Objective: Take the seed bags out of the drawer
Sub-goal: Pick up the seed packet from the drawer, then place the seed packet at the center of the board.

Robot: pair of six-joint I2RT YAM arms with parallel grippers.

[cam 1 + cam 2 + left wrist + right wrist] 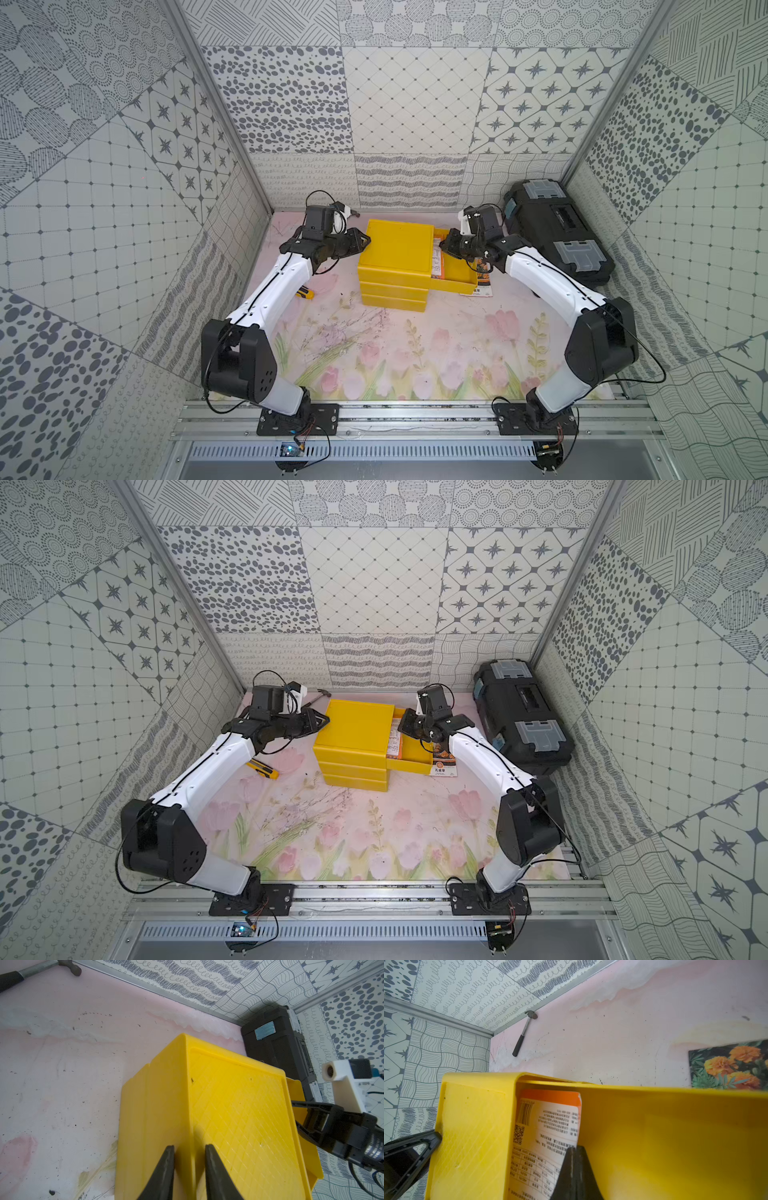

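The right gripper (575,1151) has its jaws pressed fully together, tips at the free long edge of a seed bag (546,1136). Whether that edge is actually pinched between them cannot be told. This bag lies white back up in the pulled-out top drawer (675,1126), its far end tucked into the mouth of the yellow cabinet (395,245).

The bag is thin and glossy, so the grip probably needs one jaw worked under the edge. A nip from above would likely slip off. It should then be drawn away from the cabinet mouth first and only afterwards lifted over the drawer wall.

At the cabinet's closed back, the left gripper (190,1150) is nipped part-way onto the top rim, seemingly bracing it. That hold should stay firm during the pull. Another seed bag (444,764) already lies on the mat just beyond the drawer.
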